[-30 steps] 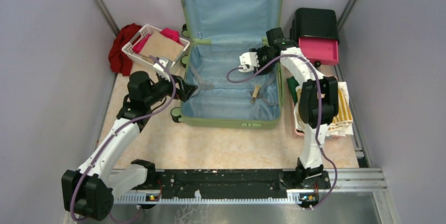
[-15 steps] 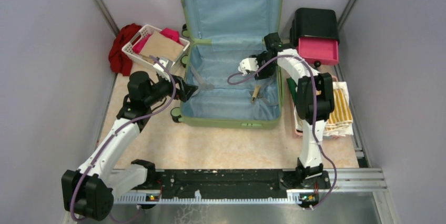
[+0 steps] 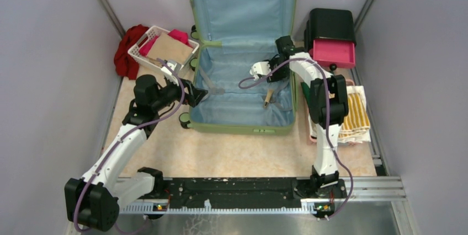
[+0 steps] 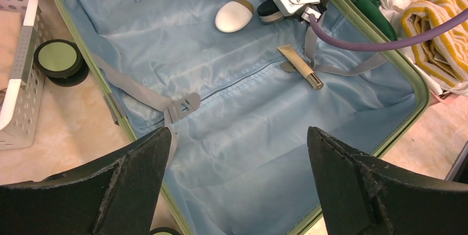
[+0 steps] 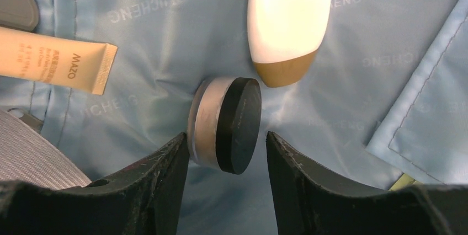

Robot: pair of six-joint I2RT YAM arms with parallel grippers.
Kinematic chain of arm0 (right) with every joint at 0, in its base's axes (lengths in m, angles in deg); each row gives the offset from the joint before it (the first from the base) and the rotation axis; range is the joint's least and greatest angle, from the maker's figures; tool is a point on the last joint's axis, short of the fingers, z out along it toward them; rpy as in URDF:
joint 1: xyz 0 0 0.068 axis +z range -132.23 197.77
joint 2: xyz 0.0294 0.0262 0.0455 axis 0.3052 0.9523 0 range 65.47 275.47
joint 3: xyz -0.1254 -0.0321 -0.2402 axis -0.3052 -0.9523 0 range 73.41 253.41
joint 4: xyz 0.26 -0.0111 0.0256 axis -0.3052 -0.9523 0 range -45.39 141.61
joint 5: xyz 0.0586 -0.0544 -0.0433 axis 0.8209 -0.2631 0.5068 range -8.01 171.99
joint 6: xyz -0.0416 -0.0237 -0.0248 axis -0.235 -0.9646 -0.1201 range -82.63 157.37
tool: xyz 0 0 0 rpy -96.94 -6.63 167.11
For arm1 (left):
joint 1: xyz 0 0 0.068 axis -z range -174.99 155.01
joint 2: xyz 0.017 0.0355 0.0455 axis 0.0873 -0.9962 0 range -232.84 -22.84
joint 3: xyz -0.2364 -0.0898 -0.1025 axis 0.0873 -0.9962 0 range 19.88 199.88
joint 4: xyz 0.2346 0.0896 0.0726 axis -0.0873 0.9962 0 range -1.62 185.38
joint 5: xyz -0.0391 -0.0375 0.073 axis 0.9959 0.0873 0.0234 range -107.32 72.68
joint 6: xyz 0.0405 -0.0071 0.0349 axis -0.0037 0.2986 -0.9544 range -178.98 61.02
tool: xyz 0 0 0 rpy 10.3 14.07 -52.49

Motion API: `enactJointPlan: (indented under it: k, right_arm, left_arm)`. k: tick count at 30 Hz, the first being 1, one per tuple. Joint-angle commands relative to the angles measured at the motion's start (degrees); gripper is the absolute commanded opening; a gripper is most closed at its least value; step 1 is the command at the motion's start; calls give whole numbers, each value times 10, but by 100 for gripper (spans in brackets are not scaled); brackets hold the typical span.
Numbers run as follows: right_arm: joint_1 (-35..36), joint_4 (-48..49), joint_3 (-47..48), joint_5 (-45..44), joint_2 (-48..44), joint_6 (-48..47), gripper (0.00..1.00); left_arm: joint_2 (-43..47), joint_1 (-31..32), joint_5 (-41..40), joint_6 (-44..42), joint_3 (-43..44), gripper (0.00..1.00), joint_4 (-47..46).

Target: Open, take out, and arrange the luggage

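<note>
The light-green luggage (image 3: 237, 111) lies open, its lid upright against the back wall and its light blue lining (image 4: 232, 152) bare. Inside lie a round compact with a black lid (image 5: 237, 122), a white egg-shaped case with a gold end (image 5: 287, 14) and a beige tube (image 5: 55, 64). My right gripper (image 5: 226, 135) is open and low in the case; the compact stands on edge between its fingers, close to the left one. It also shows in the left wrist view. My left gripper (image 4: 237, 130) is open and empty over the luggage's left edge (image 3: 200, 92).
A white basket (image 3: 160, 47) with brown and pink things stands back left, with red cloth (image 3: 126, 53) to the left of it. A black-and-pink drawer box (image 3: 331, 36) stands back right with its drawer open. Striped yellow towels (image 3: 356, 116) and green cloth (image 3: 305, 90) lie to the luggage's right. Grey straps (image 4: 138, 89) cross the lining.
My right gripper has moved lower into the luggage, onto the compact. The left arm has not moved.
</note>
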Motion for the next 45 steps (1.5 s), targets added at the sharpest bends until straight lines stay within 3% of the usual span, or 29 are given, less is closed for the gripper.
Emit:
enactJointPlan:
  k: [1, 7, 15, 21, 26, 33, 39, 45]
  right_arm:
    - [6, 29, 0, -10, 9, -3, 53]
    - [6, 52, -6, -15, 17, -3, 45]
    - [6, 44, -2, -3, 6, -2, 14]
    - [6, 37, -6, 58, -69, 47, 0]
    - [5, 57, -34, 105, -145, 122, 0]
    - [-19, 110, -87, 85, -258, 330, 0]
    - [-139, 178, -146, 108, -352, 475, 0]
    - [-243, 192, -125, 31, -328, 547, 0]
  left_arm:
    - [1, -5, 12, -5, 4, 99, -6]
    - [-1, -6, 12, -6, 4, 99, -6]
    - [-3, -7, 13, -5, 4, 99, -6]
    - [0, -7, 16, -4, 5, 99, -6]
    - [5, -8, 17, -2, 5, 99, -6]
    - [12, -8, 21, -1, 5, 99, -9]
    - [16, -8, 33, 6, 5, 99, -13]
    - [20, -8, 53, 9, 7, 99, -17]
